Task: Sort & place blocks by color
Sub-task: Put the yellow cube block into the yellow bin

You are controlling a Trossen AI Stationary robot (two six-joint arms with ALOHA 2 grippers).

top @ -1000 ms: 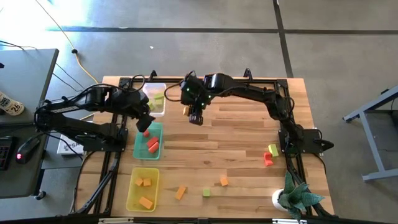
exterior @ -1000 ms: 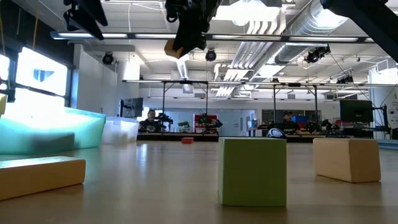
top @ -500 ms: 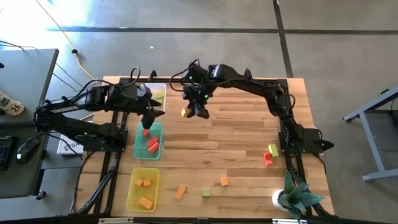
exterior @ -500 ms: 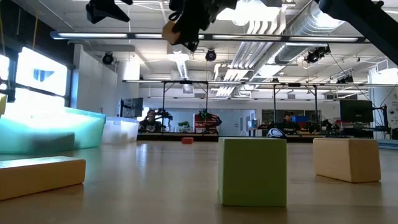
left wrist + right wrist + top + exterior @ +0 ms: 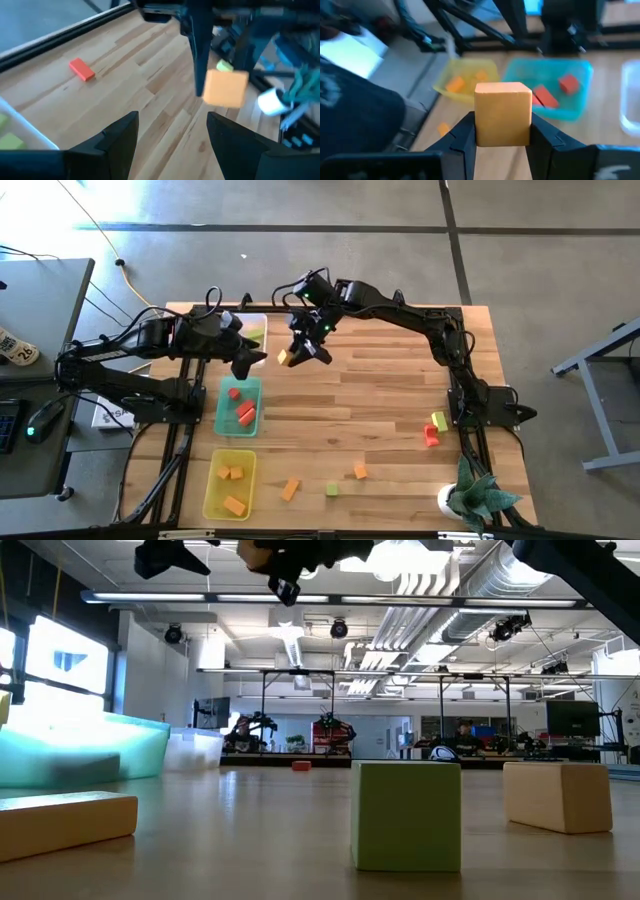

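Observation:
My right gripper (image 5: 298, 352) is shut on an orange cube (image 5: 284, 358), held high over the far-left part of the table, close beside the clear tray (image 5: 256, 352). The cube also shows in the low view (image 5: 256, 552) and in the left wrist view (image 5: 226, 88). My left gripper (image 5: 252, 360) hovers open and holds nothing, just to the left of the cube, above the green tray's far end. Red blocks (image 5: 245, 414) lie in the green tray (image 5: 224, 425). Orange blocks (image 5: 232, 473) lie in the yellow tray (image 5: 212, 498). My right gripper pinches the orange cube by two opposite side faces (image 5: 482, 125) between its two fingers. The fingers slant downward, pointing toward the table's left side. The cube sits squarely between them, lifted well clear of the table.
Loose blocks lie near the front edge: two orange ones (image 5: 291, 489) (image 5: 360, 471) and a green one (image 5: 331, 490). A yellow-green block (image 5: 439, 421) and a red one (image 5: 431, 438) lie at the right. A potted plant (image 5: 478, 498) stands at the front right corner.
My right gripper has swung toward the table's left edge and risen a little, its wrist turning, carrying the orange cube along, clear of the table. My left gripper has tipped upward and risen slightly, staying open.

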